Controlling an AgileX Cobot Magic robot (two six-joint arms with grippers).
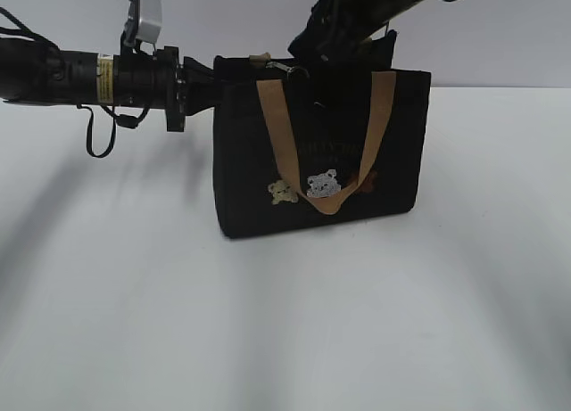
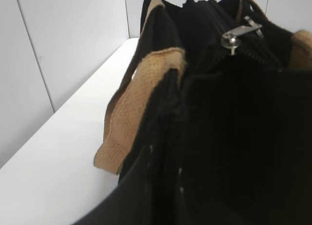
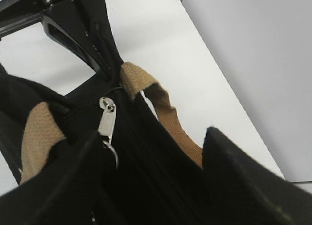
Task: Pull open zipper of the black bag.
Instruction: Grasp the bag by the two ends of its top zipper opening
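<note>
White tabletop (image 1: 285, 322) filled the lower frame, a pale wall behind. At center we saw the black bag (image 1: 259, 197) standing upright, a tan handle (image 1: 277, 126) draped over its front. From the left of the frame, the left gripper (image 1: 207, 83) had its jaws pinched together on the bag's upper left corner. Our right gripper (image 1: 335, 50) hovered at the top rim, jaws apart, straddling the zipper (image 3: 107, 120) with its silver pull.
</note>
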